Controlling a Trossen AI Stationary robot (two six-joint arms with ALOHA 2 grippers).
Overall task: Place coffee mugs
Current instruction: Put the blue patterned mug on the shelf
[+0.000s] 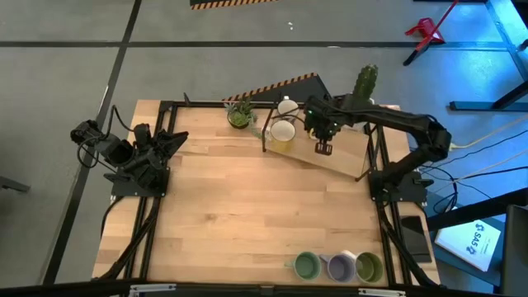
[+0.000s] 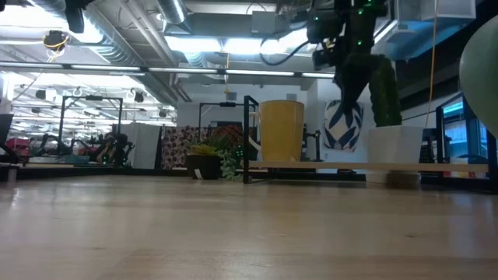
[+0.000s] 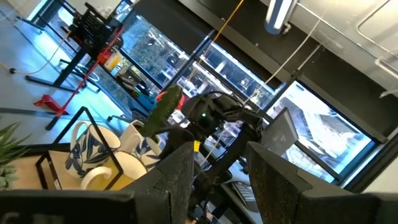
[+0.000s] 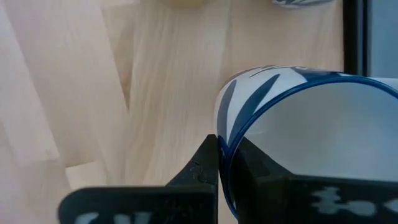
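Right gripper pinches blue-patterned mug by its thin rim, upper right; could slip or tilt. Left gripper idle, released.

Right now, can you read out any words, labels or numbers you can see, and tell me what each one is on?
"SAS": seems to be printed on the white box on the floor beside the table's right edge; the smaller print on it is too blurred to read.
White marks on the right claw, which pinches the rim of a blue-patterned white mug: too cropped to read.
No other readable text.

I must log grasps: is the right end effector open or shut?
Shut: the right end effector pinches the blue-patterned mug rim.
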